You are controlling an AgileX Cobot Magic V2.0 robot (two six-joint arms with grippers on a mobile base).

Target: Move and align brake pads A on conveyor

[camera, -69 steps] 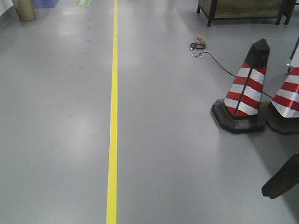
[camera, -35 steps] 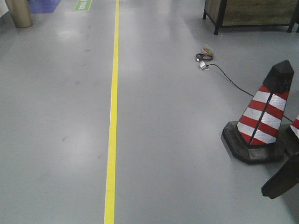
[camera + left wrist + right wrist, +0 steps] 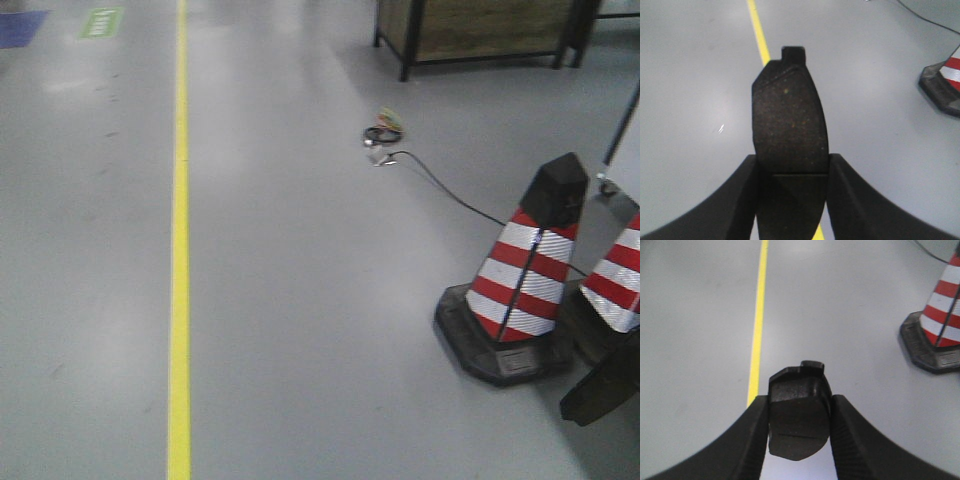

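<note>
Fingers (image 3: 735, 200) of the left gripper (image 3: 792, 156) are pinching the left-hand brake pad (image 3: 789, 120) across its narrow width, one on each long edge, with the dark speckled face up and the small tab pointing away. Over on the other side, same story: the right gripper (image 3: 800, 397) is clamped on the right-hand brake pad (image 3: 799, 410) by its two edges, tab forward, and this one looks shorter from the wrist view, probably tipped.

That edge grip looks deliberate. It leaves each pad's long axis running straight out from the jaws, so it could be laid down already lined up. Both pads hang in the air over bare grey floor (image 3: 320, 300), touching nothing but the fingers.

Count so far: two pads, one per gripper. Any others are out of sight, and so is the conveyor, which no view shows. This reads as the carrying leg, with placing yet to come.

Further out, one yellow floor line (image 3: 179, 250) runs ahead on the left. Two red-and-white traffic cones (image 3: 520, 280) stand side by side on the right, close enough to need a wide berth. Beyond them one black cable (image 3: 440, 185) trails across the floor, and one black-framed wooden cabinet (image 3: 480, 25) stands at the far end.
</note>
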